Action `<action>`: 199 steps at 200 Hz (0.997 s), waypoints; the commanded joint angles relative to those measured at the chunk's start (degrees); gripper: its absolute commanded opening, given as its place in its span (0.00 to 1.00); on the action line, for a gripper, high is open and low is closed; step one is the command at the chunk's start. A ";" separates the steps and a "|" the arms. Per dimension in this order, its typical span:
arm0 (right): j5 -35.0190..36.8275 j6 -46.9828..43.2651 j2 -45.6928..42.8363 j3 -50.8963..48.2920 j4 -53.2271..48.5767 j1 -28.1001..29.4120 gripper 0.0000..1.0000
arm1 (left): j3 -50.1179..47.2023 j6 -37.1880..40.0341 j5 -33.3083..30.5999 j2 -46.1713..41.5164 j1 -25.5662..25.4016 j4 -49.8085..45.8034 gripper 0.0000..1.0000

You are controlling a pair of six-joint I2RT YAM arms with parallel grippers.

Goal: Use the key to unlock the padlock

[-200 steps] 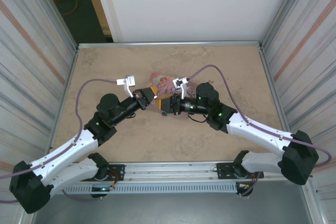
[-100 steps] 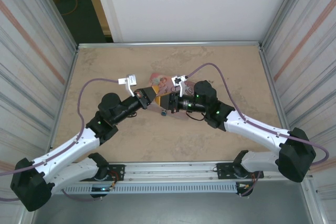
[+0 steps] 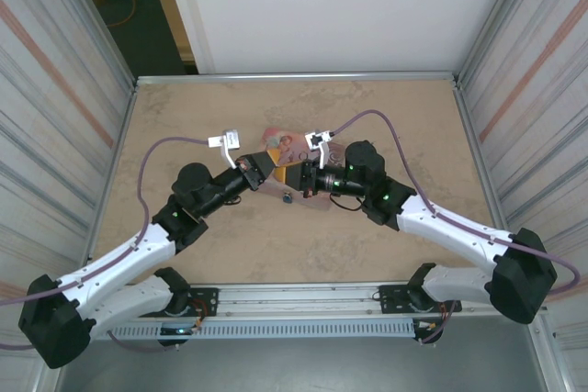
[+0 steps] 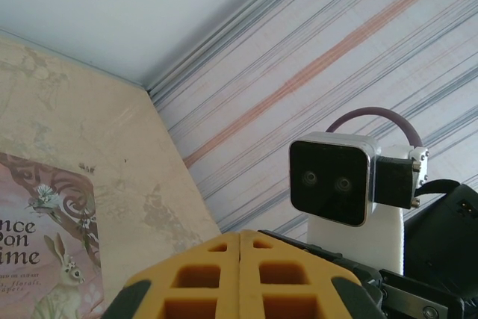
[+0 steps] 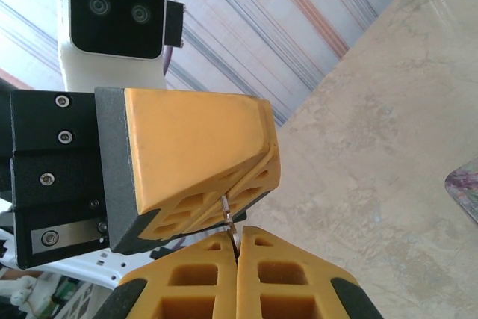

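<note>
**Right end effector point(image 5: 239, 248) and left end effector point(image 5: 224, 196) closed, tip to tip**

The right end effector's fingers were pressed together. The left end effector, also closed, pinched a thin metal piece point(image 5: 228, 213) reaching the right one's seam; key or shackle, I could not tell. The blue padlock point(image 3: 288, 197) showed just beside both tips, near the pink tin point(image 3: 283, 142) on the counter point(image 3: 386, 117).

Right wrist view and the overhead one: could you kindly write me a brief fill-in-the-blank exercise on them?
1. Both the left hand and the right hand have ___ fingers.
2. Seen from overhead, the two hands meet over a ___ tin.
3. The right hand's jaws are ___.
Missing words: yellow; pink; shut.
</note>
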 commanded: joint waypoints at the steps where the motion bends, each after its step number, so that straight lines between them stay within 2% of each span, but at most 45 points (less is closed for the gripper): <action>1: 2.43 -2.47 -2.41 0.23 -3.25 -1.56 0.00 | -0.46 0.24 -1.68 -0.96 0.30 1.38 0.03; 46: 5.08 -9.71 -3.95 1.17 -13.44 -1.74 0.00 | -0.30 4.60 -4.14 -5.06 0.82 -7.14 0.41; 72: 6.51 -14.48 -4.09 2.09 -20.40 -2.31 0.00 | 0.87 8.97 -6.91 -9.03 0.94 -17.47 0.62; 85: 6.80 -15.85 -3.91 1.97 -22.44 -2.84 0.00 | 1.75 11.70 -8.25 -10.80 0.98 -23.20 0.68; 114: 6.26 -17.57 -3.35 0.90 -23.72 -4.35 0.00 | 3.00 17.03 -9.90 -13.32 0.96 -34.24 0.76; 141: 5.41 -18.46 -1.63 0.44 -24.30 -5.64 0.00 | 2.15 20.61 -10.02 -13.14 0.94 -40.56 0.79; 163: 4.56 -17.63 0.60 0.34 -24.65 -7.57 0.00 | -0.24 23.12 -8.13 -11.30 0.97 -41.07 0.82; 199: 2.57 -15.87 4.70 0.17 -24.24 -10.80 0.00 | -3.81 26.02 -4.86 -5.66 1.00 -36.73 0.84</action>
